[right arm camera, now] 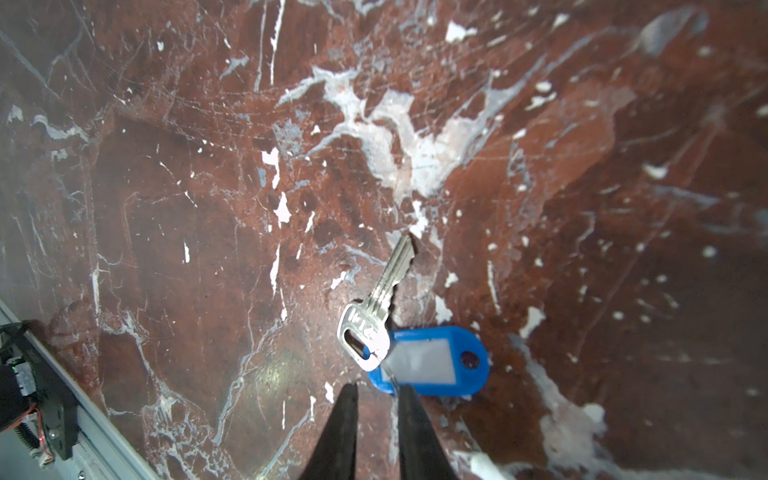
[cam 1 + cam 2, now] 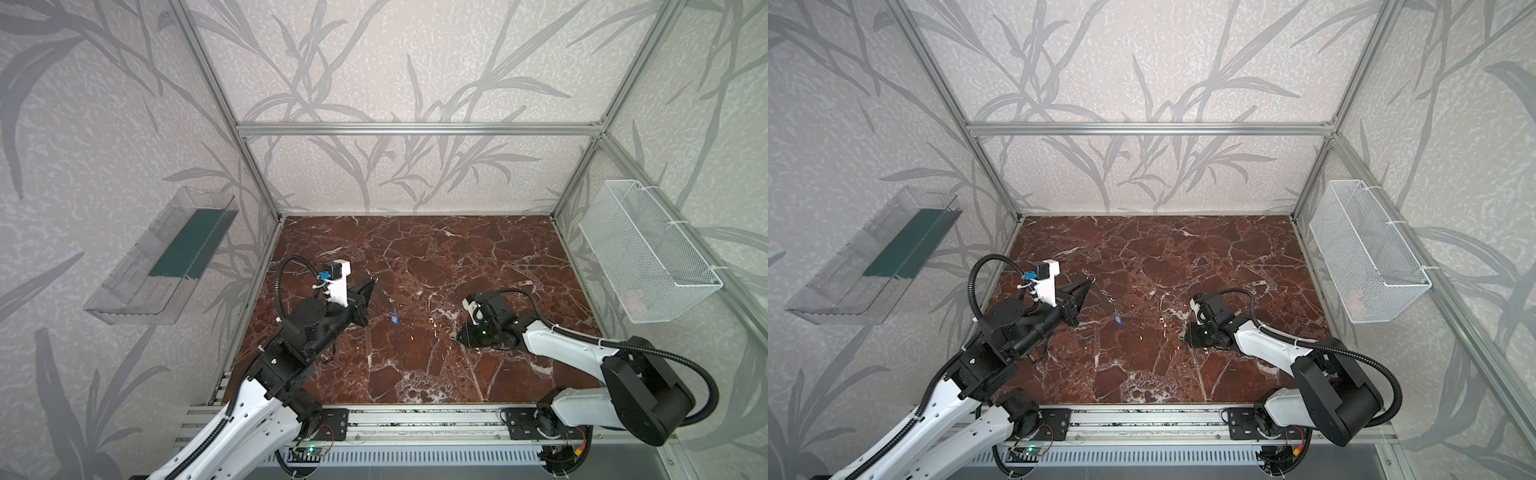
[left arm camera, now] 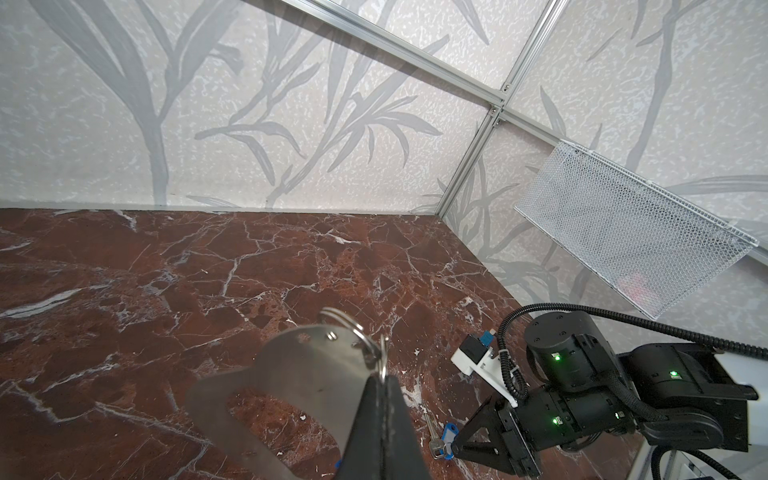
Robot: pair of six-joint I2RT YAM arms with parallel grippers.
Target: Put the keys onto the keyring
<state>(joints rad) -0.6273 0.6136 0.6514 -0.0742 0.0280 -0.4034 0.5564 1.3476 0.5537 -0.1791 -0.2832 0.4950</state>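
Observation:
My left gripper (image 3: 380, 376) is shut on the edge of the keyring (image 3: 307, 374), a flat grey metal plate with a large oval cut-out, and holds it above the marble table. Small split rings (image 3: 353, 332) sit in the holes along its rim. In both top views a blue tag (image 2: 395, 318) dangles below the left gripper (image 2: 375, 279). One silver key (image 1: 376, 307) with a blue tag (image 1: 432, 361) lies flat on the table. My right gripper (image 1: 378, 388) is low over the table with its jaws a little apart, tips just short of that key and gripping nothing.
A white mesh basket (image 2: 648, 253) hangs on the right wall and a clear plastic shelf (image 2: 166, 257) on the left wall. The red-brown marble tabletop (image 2: 436, 257) ends at an aluminium rail (image 2: 415, 424) in front. Both arms lean inward over the table's near half.

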